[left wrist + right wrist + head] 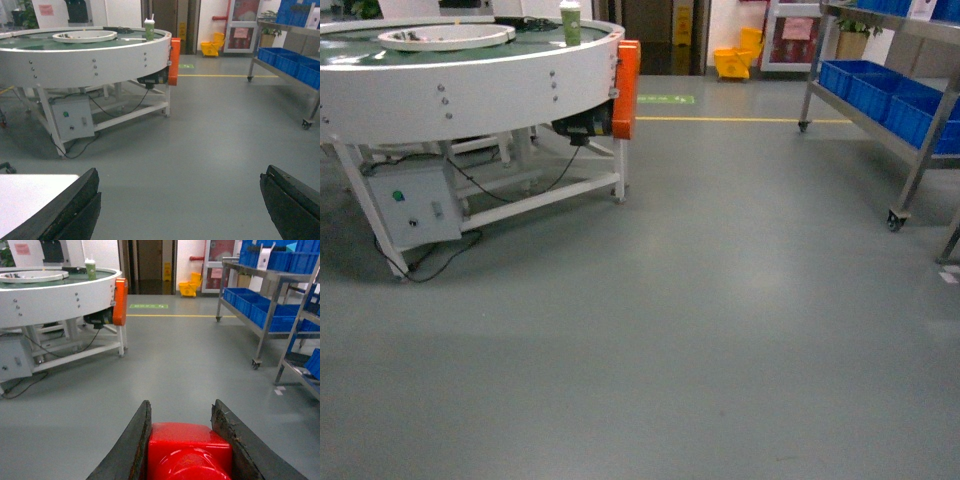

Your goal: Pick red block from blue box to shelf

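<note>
Red block [189,452] clamped in right pincer [186,450], well short of shelf [267,315]. Left pincer [182,205] apart, empty. Keep grip firm, carry level, approach shelf squarely.

A glossy red block [189,452] sits between black tool fingers [131,450], over grey floor [720,300], with blue crates [880,85] on the steel-silver shelf [920,150].

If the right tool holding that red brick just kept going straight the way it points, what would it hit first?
Probably nothing soon. The right tool, shut on the small glossy red block, points along open grey floor between the white round conveyor table and the stainless-steel shelf. The far doorway seems next, though depth is unclear.
</note>
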Motion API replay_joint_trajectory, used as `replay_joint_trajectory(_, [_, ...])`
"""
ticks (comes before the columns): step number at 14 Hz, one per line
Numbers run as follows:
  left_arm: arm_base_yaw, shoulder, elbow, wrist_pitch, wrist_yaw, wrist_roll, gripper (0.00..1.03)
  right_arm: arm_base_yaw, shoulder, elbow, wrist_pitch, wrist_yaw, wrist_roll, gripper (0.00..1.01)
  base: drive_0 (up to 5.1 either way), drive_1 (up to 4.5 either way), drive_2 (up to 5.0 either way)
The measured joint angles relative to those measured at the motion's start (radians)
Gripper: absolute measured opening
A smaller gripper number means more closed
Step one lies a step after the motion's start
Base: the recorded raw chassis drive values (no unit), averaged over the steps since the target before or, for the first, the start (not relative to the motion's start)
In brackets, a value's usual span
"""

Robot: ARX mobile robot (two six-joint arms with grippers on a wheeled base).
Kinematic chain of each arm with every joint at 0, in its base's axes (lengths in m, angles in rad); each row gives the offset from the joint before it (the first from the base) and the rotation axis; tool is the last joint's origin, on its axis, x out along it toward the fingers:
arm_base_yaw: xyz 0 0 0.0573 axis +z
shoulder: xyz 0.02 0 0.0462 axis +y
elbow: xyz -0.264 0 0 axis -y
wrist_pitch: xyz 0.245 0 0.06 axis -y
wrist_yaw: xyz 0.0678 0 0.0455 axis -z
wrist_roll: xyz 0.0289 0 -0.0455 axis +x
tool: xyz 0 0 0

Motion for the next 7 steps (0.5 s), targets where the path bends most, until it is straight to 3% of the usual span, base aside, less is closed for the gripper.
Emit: replay_joint_trajectory(7, [0.0,0.0,0.0,0.001,0.0,0.0,0.98,0.0,0.0,0.0,-0.004,0.0,0.0,0.29,0.0,4.26,-4.2])
